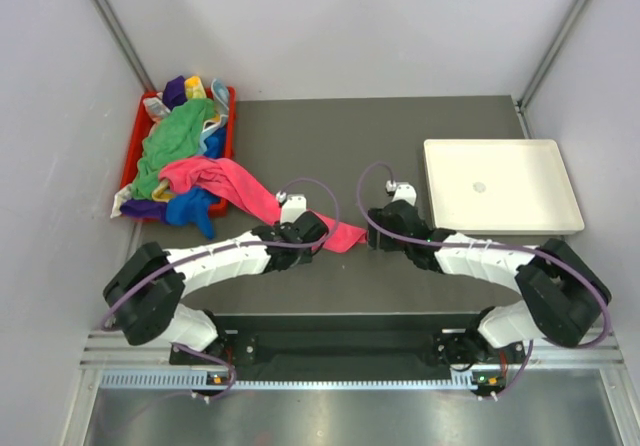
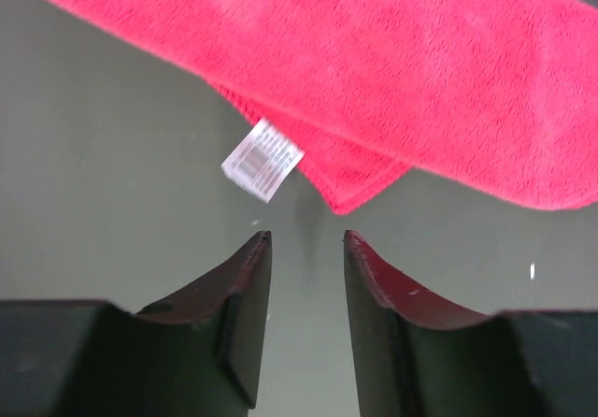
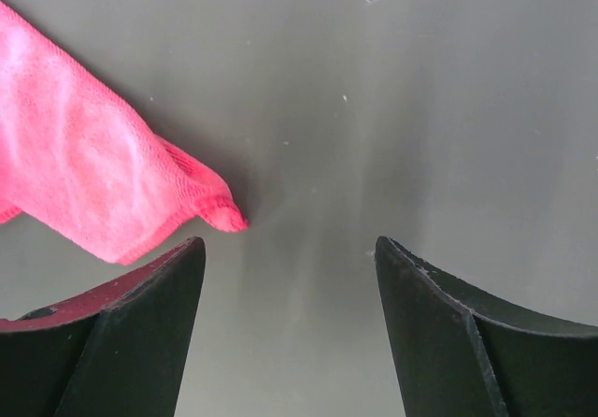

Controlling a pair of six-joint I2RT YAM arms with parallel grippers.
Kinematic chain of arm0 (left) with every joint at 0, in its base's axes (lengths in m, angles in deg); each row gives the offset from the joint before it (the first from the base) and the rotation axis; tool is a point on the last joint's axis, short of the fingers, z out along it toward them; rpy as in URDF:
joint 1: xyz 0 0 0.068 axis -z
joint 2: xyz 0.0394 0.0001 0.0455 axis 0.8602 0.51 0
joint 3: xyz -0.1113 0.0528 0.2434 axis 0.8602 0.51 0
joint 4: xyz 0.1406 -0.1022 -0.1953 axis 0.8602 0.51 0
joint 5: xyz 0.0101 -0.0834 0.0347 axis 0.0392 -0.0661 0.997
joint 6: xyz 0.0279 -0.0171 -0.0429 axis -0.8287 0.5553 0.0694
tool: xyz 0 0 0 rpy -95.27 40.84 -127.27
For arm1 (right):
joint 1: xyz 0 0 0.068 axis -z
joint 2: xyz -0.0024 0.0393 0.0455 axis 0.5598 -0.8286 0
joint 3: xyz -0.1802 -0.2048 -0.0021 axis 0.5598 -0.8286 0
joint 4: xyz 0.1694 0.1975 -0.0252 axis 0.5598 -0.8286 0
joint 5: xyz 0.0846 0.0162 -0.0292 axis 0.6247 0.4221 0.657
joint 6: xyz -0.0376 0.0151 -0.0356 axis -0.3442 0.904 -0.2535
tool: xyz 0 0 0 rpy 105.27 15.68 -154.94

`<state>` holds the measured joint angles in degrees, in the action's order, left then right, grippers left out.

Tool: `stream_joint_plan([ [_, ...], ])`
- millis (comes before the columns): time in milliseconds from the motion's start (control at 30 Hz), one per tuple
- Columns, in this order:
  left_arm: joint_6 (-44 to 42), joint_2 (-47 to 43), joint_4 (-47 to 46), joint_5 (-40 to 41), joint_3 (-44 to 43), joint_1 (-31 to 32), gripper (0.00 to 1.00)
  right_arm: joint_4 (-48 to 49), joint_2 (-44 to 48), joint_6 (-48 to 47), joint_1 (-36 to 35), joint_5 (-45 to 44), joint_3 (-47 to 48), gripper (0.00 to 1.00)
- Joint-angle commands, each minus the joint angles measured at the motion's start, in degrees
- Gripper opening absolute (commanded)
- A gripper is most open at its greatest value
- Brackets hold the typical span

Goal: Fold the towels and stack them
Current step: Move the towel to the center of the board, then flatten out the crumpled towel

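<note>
Ahead of both parted jaws lies a pink towel [image 1: 235, 182], seemingly free.

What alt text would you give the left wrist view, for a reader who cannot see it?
A bright pink towel stretches across the top of the picture, over a grey table, with one corner and its white label pointing down. Just below that corner the left hand is open and holds nothing.

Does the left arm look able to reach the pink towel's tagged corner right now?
Probably yes: on the left arm, the jaws stand open just short of the pink towel corner, only bare table between.
</note>
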<state>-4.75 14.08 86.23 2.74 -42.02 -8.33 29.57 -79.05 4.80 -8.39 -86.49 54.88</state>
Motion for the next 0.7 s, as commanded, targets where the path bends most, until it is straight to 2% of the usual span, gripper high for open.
stream_joint_plan([
  [0,-1.19,1.38,-6.00,-0.67,-0.60,-1.17,0.43,5.83,-1.56,1.25,-1.07,0.58,0.42,0.73],
  [400,-2.95,8.06,-12.33,-2.17,-0.16,-2.93,0.51,8.56,-5.61,2.57,-2.48,0.32,0.59,0.72],
  [500,-2.52,8.59,-12.51,-1.73,0.28,-2.93,0.47,9.00,-6.57,2.48,-2.56,0.32,0.86,0.72],
  [533,-2.34,8.51,-12.33,-1.38,0.45,-2.84,0.41,9.17,-6.84,2.31,-2.56,0.32,0.94,0.72],
  [667,-1.81,7.89,-11.81,-0.59,1.25,-2.93,0.32,10.40,-8.33,2.66,-2.74,0.32,1.03,0.72],
])
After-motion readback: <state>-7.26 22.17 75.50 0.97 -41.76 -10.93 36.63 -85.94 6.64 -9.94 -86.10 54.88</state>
